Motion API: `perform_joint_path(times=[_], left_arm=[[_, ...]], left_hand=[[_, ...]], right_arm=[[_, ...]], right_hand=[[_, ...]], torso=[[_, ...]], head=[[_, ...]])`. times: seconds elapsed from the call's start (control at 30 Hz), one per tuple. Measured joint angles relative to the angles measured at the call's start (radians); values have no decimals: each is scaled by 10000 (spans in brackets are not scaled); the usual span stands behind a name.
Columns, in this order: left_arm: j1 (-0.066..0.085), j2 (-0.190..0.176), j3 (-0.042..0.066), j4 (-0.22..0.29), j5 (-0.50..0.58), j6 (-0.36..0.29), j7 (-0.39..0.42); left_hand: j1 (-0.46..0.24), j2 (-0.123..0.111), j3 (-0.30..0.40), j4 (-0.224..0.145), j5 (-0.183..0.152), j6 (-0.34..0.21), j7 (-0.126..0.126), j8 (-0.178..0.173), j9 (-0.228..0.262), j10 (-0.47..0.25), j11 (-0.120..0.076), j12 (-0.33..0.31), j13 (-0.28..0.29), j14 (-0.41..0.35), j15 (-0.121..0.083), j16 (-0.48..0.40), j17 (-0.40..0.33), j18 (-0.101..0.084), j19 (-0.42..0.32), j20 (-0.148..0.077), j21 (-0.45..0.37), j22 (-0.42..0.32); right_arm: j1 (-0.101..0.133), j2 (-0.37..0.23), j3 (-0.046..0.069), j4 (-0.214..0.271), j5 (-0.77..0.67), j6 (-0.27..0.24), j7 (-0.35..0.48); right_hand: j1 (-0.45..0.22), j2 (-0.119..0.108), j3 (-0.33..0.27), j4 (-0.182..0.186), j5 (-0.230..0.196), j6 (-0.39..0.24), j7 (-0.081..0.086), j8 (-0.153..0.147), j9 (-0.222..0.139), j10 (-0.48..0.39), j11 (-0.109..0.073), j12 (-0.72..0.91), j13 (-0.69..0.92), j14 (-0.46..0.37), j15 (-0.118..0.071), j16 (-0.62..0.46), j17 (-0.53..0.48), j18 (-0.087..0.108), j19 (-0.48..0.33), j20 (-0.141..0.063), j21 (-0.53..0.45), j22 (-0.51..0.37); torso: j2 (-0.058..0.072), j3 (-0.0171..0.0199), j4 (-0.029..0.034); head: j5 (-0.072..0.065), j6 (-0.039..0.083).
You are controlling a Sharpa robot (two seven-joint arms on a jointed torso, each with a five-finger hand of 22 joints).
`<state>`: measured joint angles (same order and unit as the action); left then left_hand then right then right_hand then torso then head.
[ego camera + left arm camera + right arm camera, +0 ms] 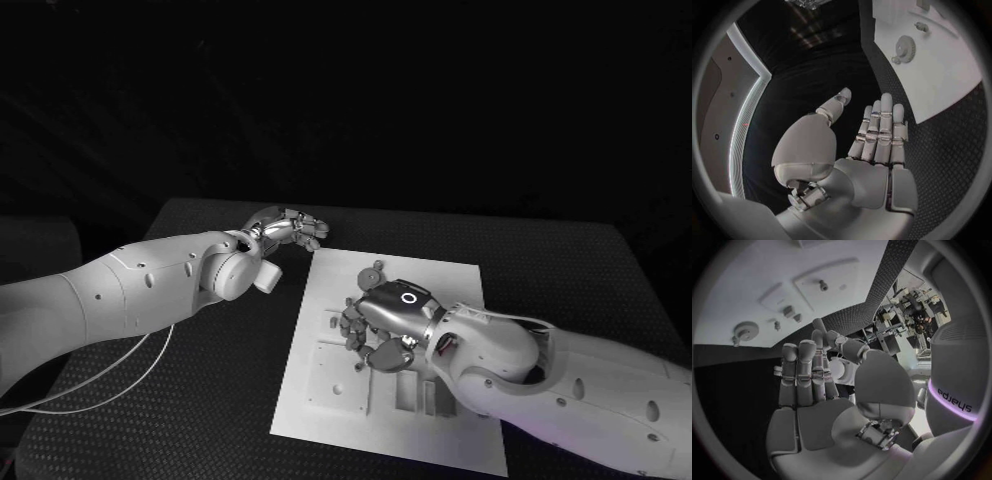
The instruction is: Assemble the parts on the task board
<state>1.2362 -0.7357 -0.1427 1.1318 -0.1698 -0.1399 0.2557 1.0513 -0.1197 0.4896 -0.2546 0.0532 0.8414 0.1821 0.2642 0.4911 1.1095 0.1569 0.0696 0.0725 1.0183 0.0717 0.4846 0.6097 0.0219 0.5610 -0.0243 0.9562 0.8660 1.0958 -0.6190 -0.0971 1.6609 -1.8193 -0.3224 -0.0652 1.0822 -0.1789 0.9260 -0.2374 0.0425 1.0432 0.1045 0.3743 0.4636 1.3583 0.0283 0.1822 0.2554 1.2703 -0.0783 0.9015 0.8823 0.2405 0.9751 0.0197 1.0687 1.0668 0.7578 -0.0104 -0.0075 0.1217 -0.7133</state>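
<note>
The white task board (433,275) lies in the middle of the black table. A gear-shaped part (375,272) sits near its far edge, also visible in the left wrist view (905,47) and the right wrist view (746,331). Small pieces (351,306) lie further in, beside a raised plate (336,378). My right hand (384,325) hovers over the board's middle, fingers straight and together, probably holding something (807,375). My left hand (289,228) is off the board beyond its far left corner, fingers extended, thumb apart, with nothing in it (873,135).
A short peg (823,285) stands on a square plate of the board. Rectangular slots (418,392) lie near the board's front right. Black table surface (188,400) surrounds the board, and a cable (130,375) hangs below my left arm.
</note>
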Motion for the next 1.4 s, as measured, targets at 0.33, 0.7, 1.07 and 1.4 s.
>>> perform_joint_path(times=[0.33, 0.7, 1.07, 1.4], left_arm=[[0, 30, 0, -2, 25, 0, 4], [0, 58, 0, 29, 36, 1, 4], [0, 57, 0, 34, 39, 4, 5], [0, 46, 0, 32, 41, 8, 5]], left_hand=[[0, 0, 0, 0, 0, 0, 0, 0, 1, 0, 0, 0, 0, 0, 0, 0, -1, -6, 0, 0, 0, 0], [0, 0, 0, 0, 0, 0, 0, 40, 1, 0, 0, 0, 0, 0, 0, -39, 9, 22, 0, 0, 0, 0], [0, 0, 0, 0, 0, 0, 0, 39, 2, 0, 0, 0, 0, 0, 0, -39, 16, 90, 0, 0, 0, 0], [0, 0, 0, 0, 0, 0, 0, 39, -7, 0, 0, 0, 0, 0, 0, -39, 16, 85, 0, 0, -39, 2]], right_arm=[[-408, 650, -389, -276, -398, 23, 111], [-701, 986, -582, -641, -639, 95, 185], [-791, 1043, -586, -823, -791, 279, 180], [-791, 1003, -581, -863, -921, 302, 178]], right_hand=[[-1, -1, -1, -1, -1, 0, 0, 2, 0, 0, 0, 5, 17, -1, 1, 0, 9, 0, -1, 1, 0, -1], [-2, -3, -3, -2, -8, -1, -2, 2, 0, 0, 0, 6, 19, -2, 4, 0, 17, 0, -1, 2, -1, -2], [-3, -4, -15, -13, -9, -4, -6, 3, 0, 0, 0, 7, 34, -3, 6, 0, 16, 1, -3, 4, -1, -3], [-1, -2, -15, -14, -9, -19, -21, 3, 1, 0, 0, 7, 34, -3, 6, 0, 25, 4, 22, -19, -2, -4]], torso=[[10, -25, 10], [13, -13, 6], [13, -5, 3], [12, 0, -6]], head=[[125, -35], [202, -133], [262, -206], [280, -244]])
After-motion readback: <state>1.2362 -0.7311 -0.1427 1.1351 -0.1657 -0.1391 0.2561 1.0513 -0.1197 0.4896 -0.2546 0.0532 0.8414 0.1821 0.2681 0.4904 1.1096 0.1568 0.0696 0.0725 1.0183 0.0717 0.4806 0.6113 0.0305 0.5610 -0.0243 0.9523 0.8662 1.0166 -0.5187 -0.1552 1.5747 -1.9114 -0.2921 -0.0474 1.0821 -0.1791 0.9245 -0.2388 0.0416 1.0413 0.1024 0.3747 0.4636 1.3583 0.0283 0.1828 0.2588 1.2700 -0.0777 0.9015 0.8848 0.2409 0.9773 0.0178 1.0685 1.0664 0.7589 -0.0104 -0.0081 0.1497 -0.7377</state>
